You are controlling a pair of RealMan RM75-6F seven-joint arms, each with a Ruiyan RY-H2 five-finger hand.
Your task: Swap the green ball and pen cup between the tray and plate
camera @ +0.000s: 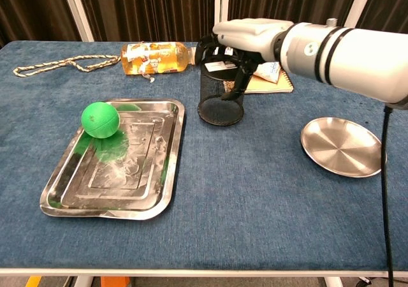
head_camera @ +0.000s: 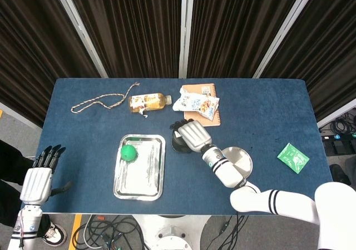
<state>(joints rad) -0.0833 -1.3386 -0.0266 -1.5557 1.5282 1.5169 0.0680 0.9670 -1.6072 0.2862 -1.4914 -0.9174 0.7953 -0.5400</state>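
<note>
The black mesh pen cup (camera: 220,90) stands upside down just right of the tray, gripped from above by my right hand (camera: 245,35); in the head view that hand (head_camera: 192,133) covers most of the pen cup (head_camera: 179,144). A green ball (camera: 101,118) lies in the far left corner of the steel tray (camera: 146,191), also seen from above as ball (head_camera: 129,152) and tray (head_camera: 149,184). The round steel plate (camera: 344,147) at the right holds nothing; the head view shows the plate (head_camera: 240,160) behind my forearm. My left hand (head_camera: 40,172) hangs open off the table's left front corner.
A tea bottle (camera: 155,57) lies at the back, with a rope (camera: 57,64) to its left. A notebook (head_camera: 201,116) with a snack packet (head_camera: 196,103) on it sits behind the cup. A green sachet (head_camera: 292,157) lies far right.
</note>
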